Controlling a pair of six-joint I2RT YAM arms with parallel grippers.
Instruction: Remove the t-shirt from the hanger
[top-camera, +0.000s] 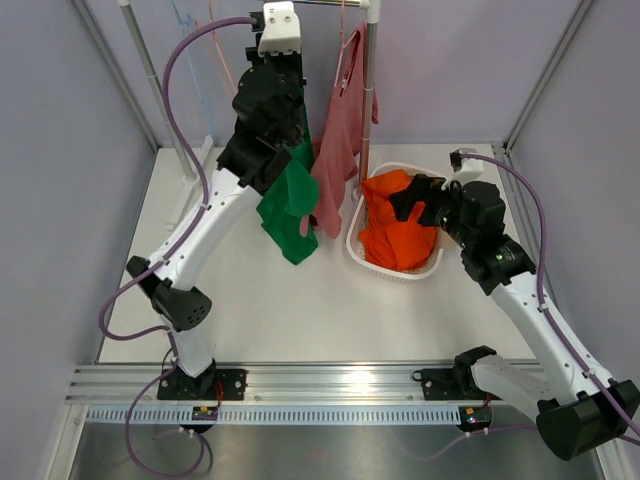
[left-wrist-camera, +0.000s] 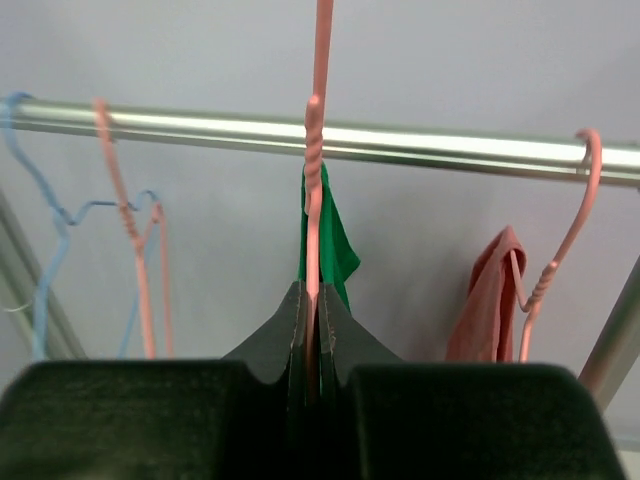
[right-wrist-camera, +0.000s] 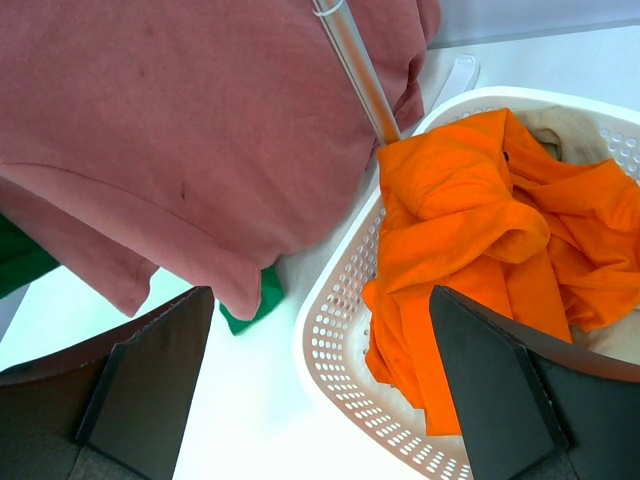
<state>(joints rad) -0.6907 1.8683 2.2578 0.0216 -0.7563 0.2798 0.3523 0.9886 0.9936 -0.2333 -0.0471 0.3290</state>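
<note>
A green t-shirt (top-camera: 290, 205) hangs from a pink wire hanger (left-wrist-camera: 318, 150) hooked over the metal rail (left-wrist-camera: 430, 145). My left gripper (left-wrist-camera: 312, 300) is raised to the rail and shut on the hanger's twisted neck. The wire runs straight up between the closed fingers, with green cloth (left-wrist-camera: 335, 245) just behind it. In the top view this gripper (top-camera: 283, 120) sits against the top of the shirt. My right gripper (right-wrist-camera: 320, 370) stands open and empty above the basket (right-wrist-camera: 340, 330). A corner of the green t-shirt (right-wrist-camera: 265, 295) shows beyond its left finger.
A dusty-pink shirt (top-camera: 335, 150) hangs on a second pink hanger right of the green one, beside the rack post (right-wrist-camera: 355, 65). The white basket (top-camera: 355, 245) holds an orange garment (top-camera: 395, 235). Empty blue (left-wrist-camera: 45, 260) and pink (left-wrist-camera: 130, 220) hangers hang on the rail's left.
</note>
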